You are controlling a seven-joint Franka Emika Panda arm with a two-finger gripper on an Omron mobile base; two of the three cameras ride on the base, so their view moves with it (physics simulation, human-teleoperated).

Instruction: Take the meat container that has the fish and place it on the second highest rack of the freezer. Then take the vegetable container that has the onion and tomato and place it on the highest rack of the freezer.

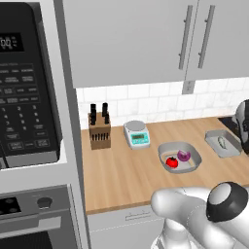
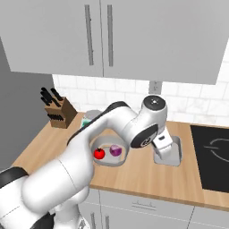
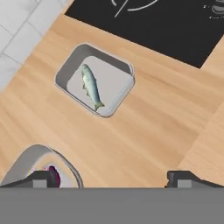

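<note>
1. Two grey trays sit on the counter [image 1: 121,165]: the fish tray [image 3: 94,81] and the veg tray [image 1: 180,156].
2. One fish [image 3: 91,85] lies in its tray, at 11 o'clock in the hand view.
3. One tomato [image 1: 171,162] and one onion [image 1: 184,155] share the veg tray.
4. The gripper [image 3: 111,179] hangs spread wide, holding nothing, above the counter.
5. One knife block [image 1: 99,129] and one scale [image 1: 136,133] stand by the wall.

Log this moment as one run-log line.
phase: approach | gripper: open, above counter | fish tray: on counter, untouched | vegetable tray: on counter
</note>
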